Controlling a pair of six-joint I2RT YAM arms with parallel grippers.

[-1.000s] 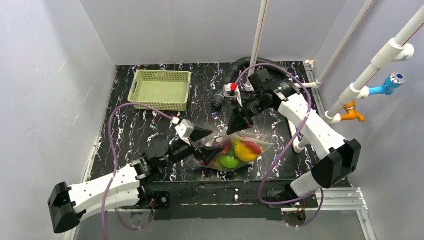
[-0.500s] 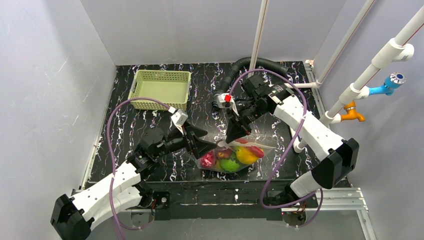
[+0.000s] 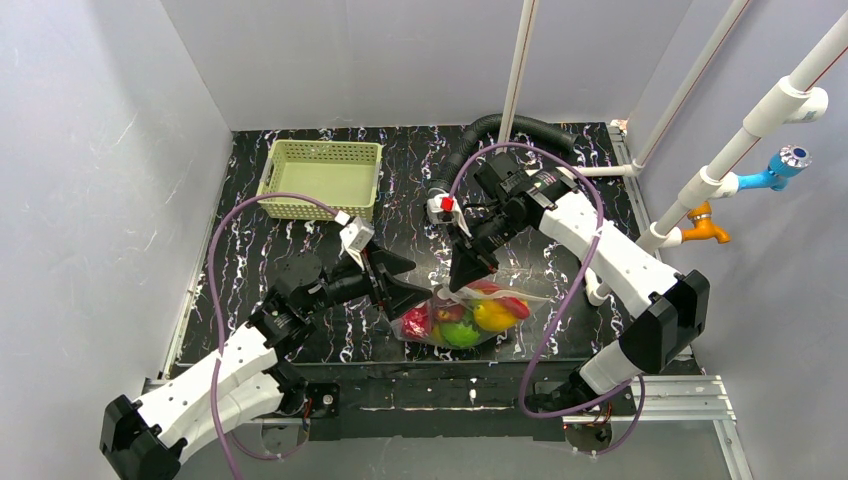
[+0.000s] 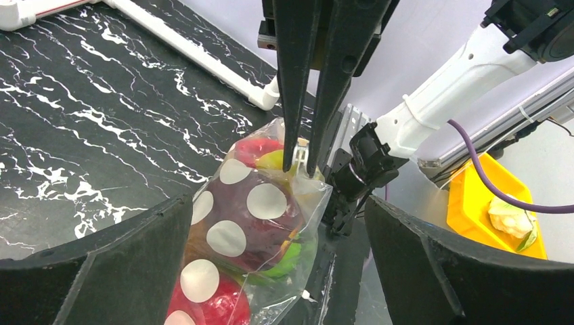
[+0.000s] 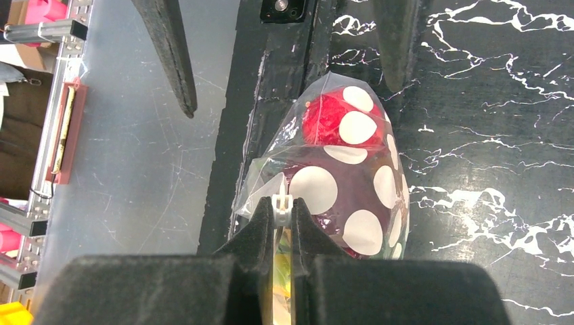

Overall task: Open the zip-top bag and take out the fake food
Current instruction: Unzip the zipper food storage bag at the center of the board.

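The zip-top bag (image 3: 465,315) hangs from my right gripper near the table's front edge, clear with white spots, and also shows in the left wrist view (image 4: 247,217). Inside it is the fake food: a red piece (image 3: 417,320), a green piece (image 3: 460,331), a yellow piece (image 3: 490,315) and a dark purple piece (image 5: 338,196). My right gripper (image 3: 461,280) comes down from above and is shut on the bag's white zip slider (image 5: 282,202). My left gripper (image 3: 412,297) is wide open at the bag's left end; its fingers (image 4: 101,271) stand on either side of the bag without touching it.
A pale green lattice basket (image 3: 320,180) stands at the back left. A black corrugated hose (image 3: 510,128) and white pipes (image 3: 620,170) run along the back and right. The table's front edge (image 3: 450,365) is just below the bag. A yellow bin (image 4: 487,203) sits off the table.
My left gripper drew back to the left from the bag's end and stands open. My right gripper moved slightly toward the table's front edge. The bag stayed in about the same place.
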